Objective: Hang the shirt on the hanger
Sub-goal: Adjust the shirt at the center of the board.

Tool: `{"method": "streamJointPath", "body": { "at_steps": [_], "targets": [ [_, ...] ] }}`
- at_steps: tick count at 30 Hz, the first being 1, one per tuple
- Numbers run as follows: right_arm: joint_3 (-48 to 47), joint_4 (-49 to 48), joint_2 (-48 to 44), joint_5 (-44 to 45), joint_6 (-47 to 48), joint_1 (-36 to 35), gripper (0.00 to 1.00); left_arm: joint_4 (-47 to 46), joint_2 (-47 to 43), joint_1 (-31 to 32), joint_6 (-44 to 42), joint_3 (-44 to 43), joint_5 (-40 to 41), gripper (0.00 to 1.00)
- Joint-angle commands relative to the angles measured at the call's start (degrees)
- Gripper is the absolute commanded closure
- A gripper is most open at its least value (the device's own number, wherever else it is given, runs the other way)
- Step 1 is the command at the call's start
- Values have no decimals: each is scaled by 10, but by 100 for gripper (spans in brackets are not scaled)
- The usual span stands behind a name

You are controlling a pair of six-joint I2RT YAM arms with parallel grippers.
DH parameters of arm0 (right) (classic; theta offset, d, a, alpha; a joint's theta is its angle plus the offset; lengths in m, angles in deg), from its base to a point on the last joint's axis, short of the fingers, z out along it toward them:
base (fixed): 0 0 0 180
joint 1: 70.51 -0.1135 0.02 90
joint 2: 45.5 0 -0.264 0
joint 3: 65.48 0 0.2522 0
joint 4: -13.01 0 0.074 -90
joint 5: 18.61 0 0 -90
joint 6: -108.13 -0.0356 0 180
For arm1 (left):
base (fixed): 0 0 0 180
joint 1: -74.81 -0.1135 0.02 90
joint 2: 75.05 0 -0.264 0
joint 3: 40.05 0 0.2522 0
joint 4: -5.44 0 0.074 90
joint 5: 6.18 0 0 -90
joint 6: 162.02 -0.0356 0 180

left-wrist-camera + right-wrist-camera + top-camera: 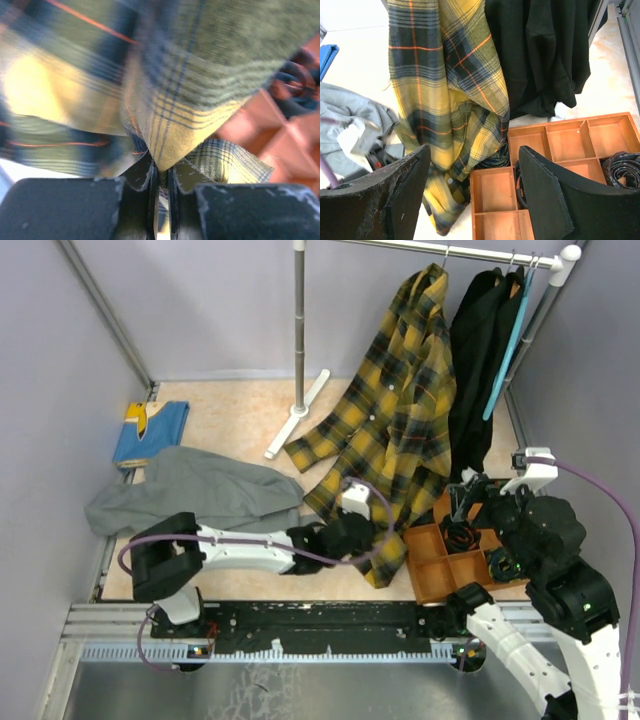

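Observation:
The yellow-and-black plaid shirt hangs from the rail at the back, its tail reaching the floor. Of the hanger only a thin metal hook shows above the collar; the rest is hidden inside the shirt. My left gripper reaches right, low at the shirt's bottom edge. In the left wrist view the gripper is shut on a fold of the shirt's hem. My right gripper hovers over the orange tray, open with nothing between its fingers, the shirt just ahead of it.
An orange wooden compartment tray sits at the front right, with a black coil in one cell. Black garments and a plain teal hanger hang right of the shirt. A grey garment and a blue one lie left. The rack's pole stands behind.

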Motion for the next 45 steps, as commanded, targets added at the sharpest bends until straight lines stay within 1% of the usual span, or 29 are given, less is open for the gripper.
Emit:
{"method": "streamJointPath", "body": {
  "at_steps": [1, 3, 5, 8, 11, 14, 17, 18, 19, 21, 22, 24, 25, 27, 28, 29, 31, 34, 38, 41, 42, 44, 45],
  "targets": [
    [7, -14, -5, -1, 7, 3, 28, -6, -53, -91, -15, 56, -64, 91],
    [7, -14, -5, -2, 7, 3, 28, 19, -63, -137, -58, 44, -87, 94],
    [8, -14, -7, -2, 6, 3, 28, 51, -60, -181, -117, 14, -101, 94],
    [10, -12, -10, -4, 4, 2, 28, 72, -33, -244, -208, -46, -118, 93],
    [14, -13, -13, -15, -4, 3, 28, 72, 13, -317, -269, -119, -173, 91],
    [19, -16, -16, -23, -14, 3, 27, 72, 66, -363, -310, -209, -234, 84],
    [23, -16, -16, -28, -18, 3, 27, 103, 124, -381, -339, -300, -291, 78],
    [24, -16, -16, -30, -19, 3, 27, 113, 137, -382, -343, -321, -304, 74],
    [24, -14, -15, -30, -20, 2, 26, 119, 143, -383, -341, -323, -317, 69],
    [25, -15, -18, -37, -19, 3, 26, 117, 135, -383, -325, -289, -342, 55],
    [26, -17, -18, -43, -18, 3, 26, 99, 116, -382, -315, -257, -356, 48],
    [32, -27, -19, -58, -16, 3, 25, 33, 81, -382, -291, -179, -392, 35],
    [36, -34, -18, -67, -16, 3, 25, 6, 67, -382, -284, -141, -418, 31],
    [41, -46, -5, -90, -21, 3, 23, -10, 47, -382, -273, -96, -456, 21],
    [41, -50, 5, -104, -24, 3, 20, -7, 36, -382, -265, -79, -463, 8],
    [40, -53, 16, -122, -28, 3, 17, -1, 21, -382, -259, -66, -463, 3],
    [41, -57, 35, -149, -35, 3, 13, 14, -18, -382, -250, -39, -446, 1],
    [52, -71, 52, -191, -39, 3, 9, 42, -86, -383, -237, -12, -388, 1],
    [65, -112, 46, -241, -48, 2, 1, 92, -169, -388, -237, 3, -334, 1],
    [77, -136, 40, -264, -48, 3, 1, 119, -226, -396, -229, 27, -298, 1],
    [85, -146, 41, -287, -47, 2, 1, 130, -251, -399, -224, 38, -283, 1],
    [102, -165, 63, -375, -28, 3, 1, 157, -285, -405, -210, 59, -251, 1],
    [114, -180, 76, -406, -47, 2, 1, 172, -303, -408, -202, 70, -236, 1]
  ]
}}
